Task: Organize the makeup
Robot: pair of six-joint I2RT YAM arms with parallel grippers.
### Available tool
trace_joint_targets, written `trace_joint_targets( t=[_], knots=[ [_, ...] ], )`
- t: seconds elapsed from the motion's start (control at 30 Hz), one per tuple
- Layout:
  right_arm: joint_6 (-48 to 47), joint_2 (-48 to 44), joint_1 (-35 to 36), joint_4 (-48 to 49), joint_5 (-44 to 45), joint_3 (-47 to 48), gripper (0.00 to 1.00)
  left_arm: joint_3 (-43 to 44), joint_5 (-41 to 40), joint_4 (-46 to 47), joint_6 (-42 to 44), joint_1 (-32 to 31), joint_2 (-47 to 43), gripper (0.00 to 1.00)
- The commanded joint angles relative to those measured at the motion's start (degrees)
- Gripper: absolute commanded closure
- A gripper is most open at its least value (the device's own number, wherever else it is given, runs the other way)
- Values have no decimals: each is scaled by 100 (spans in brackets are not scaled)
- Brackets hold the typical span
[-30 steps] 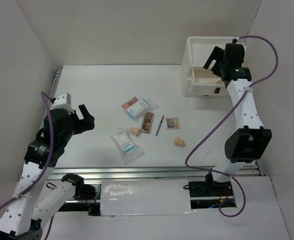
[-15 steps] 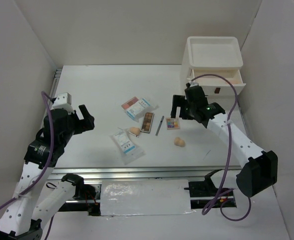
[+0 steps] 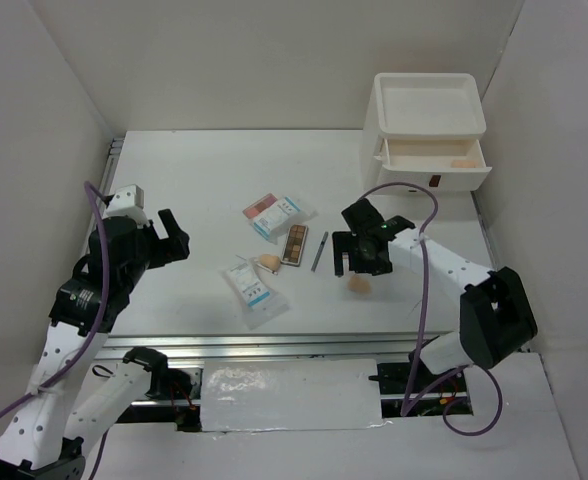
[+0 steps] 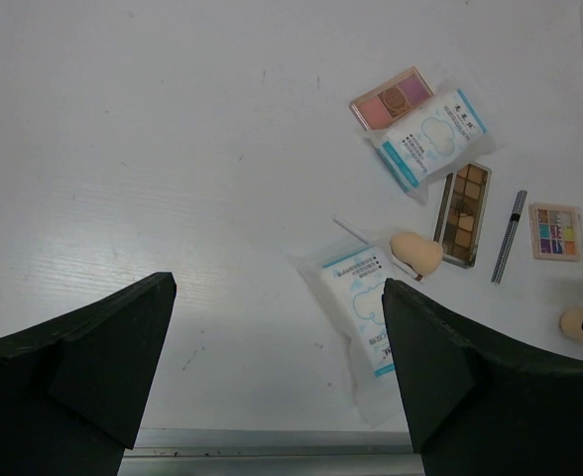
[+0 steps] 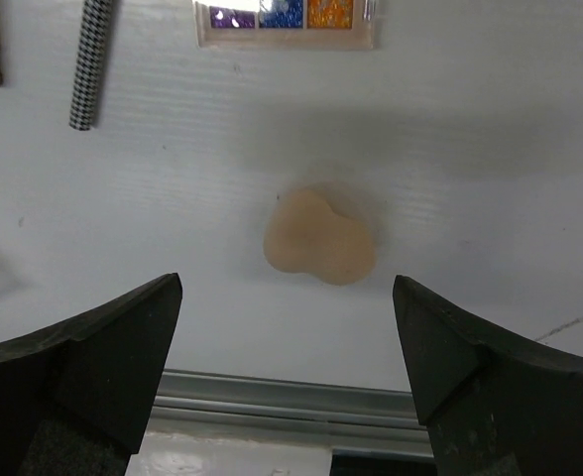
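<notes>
One sponge (image 5: 319,238): peach, matte and soft-looking, egg-like with a pinched waist; it lies loose on the table (image 3: 204,170), between the right claw's fingers but touched by neither
Right claw (image 5: 287,307): spread wide and holding nothing, hanging over the sponge with a black wedge finger (image 5: 103,357) on each side; I judge it lined up for a pinch, and the foam should give under it
Palette (image 5: 287,20): at 12 o'clock of the sponge, near but apart; a flat, clear-rimmed case with glittery purple, blue and orange pans
Pencil (image 5: 91,59): at 10 o'clock, a thin straight stick with a fine check pattern; it could roll
Brown palette (image 3: 296,244): past the pencil at 10 o'clock, a flat rectangle of brown pans
Second sponge (image 3: 269,263): at 9 o'clock, just beside the brown palette's near end
Sachets (image 3: 252,288): glossy white with blue print; one at 9 o'clock, another at 10 o'clock touching the compact (image 4: 392,98)
Drawer unit (image 3: 429,140): at 1 o'clock, well apart; white hard plastic with one drawer pulled open, probably to take the items; the peach shape inside may be another sponge
Left claw (image 4: 279,327): wide open and empty, held high at 9 o'clock, well apart from the items
</notes>
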Motion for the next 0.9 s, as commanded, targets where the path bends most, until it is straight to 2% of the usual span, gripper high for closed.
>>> trace_joint_targets(
  t=[0.0,0.33,0.43,0.47,0.57,0.7,0.87],
  knots=[
    [147,324,60,-240,-26,-31,6,-13,7,191,42,39,29,1],
    [42,1212,60,-302,0,311,20,-30,33,218,59,-22,-76,1],
    [-37,1310,69,-259,-34,365,37,-31,42,226,68,-14,-85,1],
    [-63,1301,69,-171,-113,347,49,-22,51,226,68,-22,-94,1],
    [-168,1249,87,-109,-272,338,66,-22,51,235,68,-31,-94,1],
    [-239,942,192,-152,-421,460,71,-22,60,235,77,-31,-76,0],
    [-370,-16,350,-109,-897,1082,70,-31,51,235,68,-31,-76,0]
  ],
)
